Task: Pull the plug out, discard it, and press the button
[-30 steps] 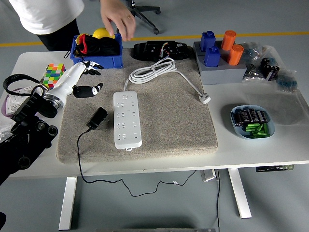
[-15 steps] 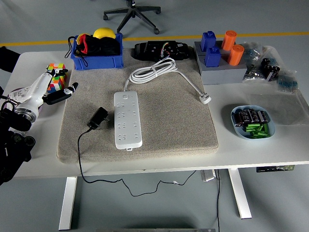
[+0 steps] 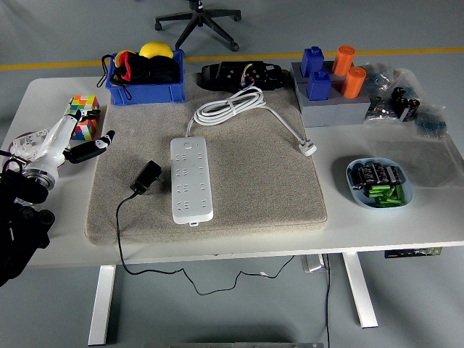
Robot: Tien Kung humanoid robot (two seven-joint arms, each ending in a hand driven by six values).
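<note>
A white power strip point(image 3: 191, 178) lies on the grey mat point(image 3: 254, 188), its white cord point(image 3: 230, 104) coiled behind it. A black plug adapter point(image 3: 146, 177) lies on the mat just left of the strip, out of the sockets, its black cable point(image 3: 119, 232) trailing over the table's front edge. My left hand point(image 3: 78, 136), white with black fingertips, hovers at the mat's left edge, fingers relaxed and empty, well left of the adapter. The right arm is out of view.
A blue bin point(image 3: 144, 67) with a yellow ball and black items stands at the back left. A colourful cube point(image 3: 84, 116) sits next to my left hand. Blue and orange blocks point(image 3: 330, 72) stand on a grey base at the back right. A blue bowl point(image 3: 379, 183) of batteries is at the right.
My left arm has pulled back to the left, from over the mat's back left to its left edge. The person's hand at the blue bin has gone. The adapter and strip have not moved.
</note>
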